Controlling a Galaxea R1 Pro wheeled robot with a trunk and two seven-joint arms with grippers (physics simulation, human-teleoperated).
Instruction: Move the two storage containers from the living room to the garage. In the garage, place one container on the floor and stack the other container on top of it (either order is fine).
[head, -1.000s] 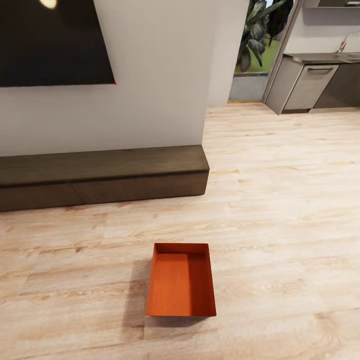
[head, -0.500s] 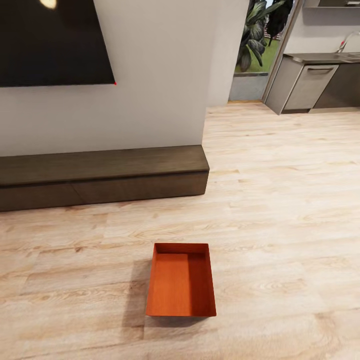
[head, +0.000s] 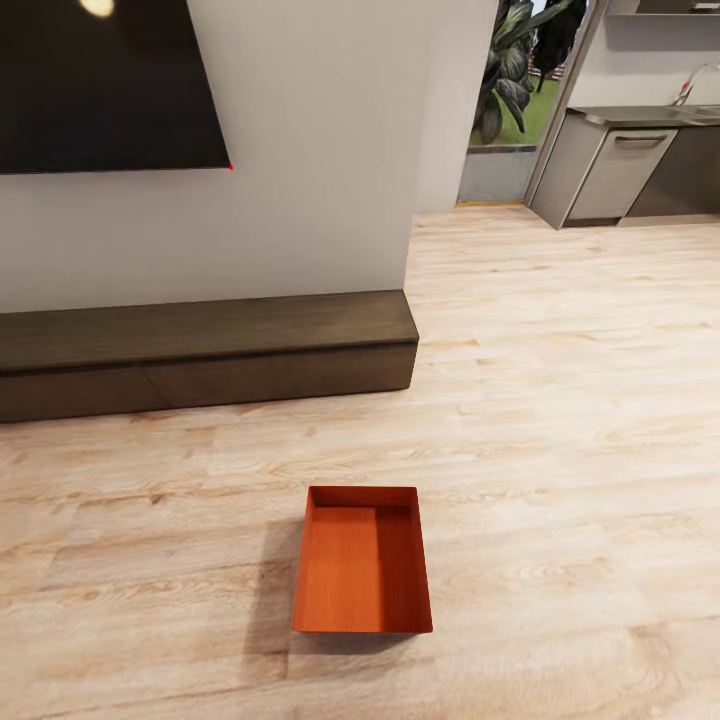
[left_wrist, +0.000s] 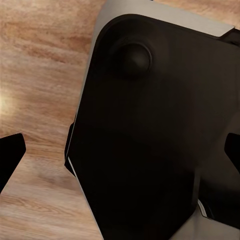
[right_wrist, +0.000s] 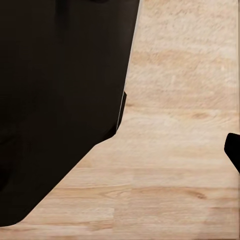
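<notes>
One orange-red open-top storage container (head: 362, 565) sits empty on the pale wood-plank floor (head: 560, 420) of the living room, low and central in the head view, its long side running away from me. In the left wrist view my left gripper (left_wrist: 120, 160) is open, with dark fingertips (left_wrist: 10, 155) far apart over my dark base and the planks. In the right wrist view my right gripper (right_wrist: 120, 155) is open too; one fingertip (right_wrist: 234, 152) shows over bare planks, the other is lost against my dark body. Neither gripper holds anything. The garage is out of view.
A long low dark-brown cabinet (head: 200, 350) runs along the white wall (head: 310, 180) beyond the container, under a black TV (head: 100, 90). To the right the planks continue past the wall's corner toward a grey kitchen counter (head: 620, 170) and a leafy plant (head: 515, 70).
</notes>
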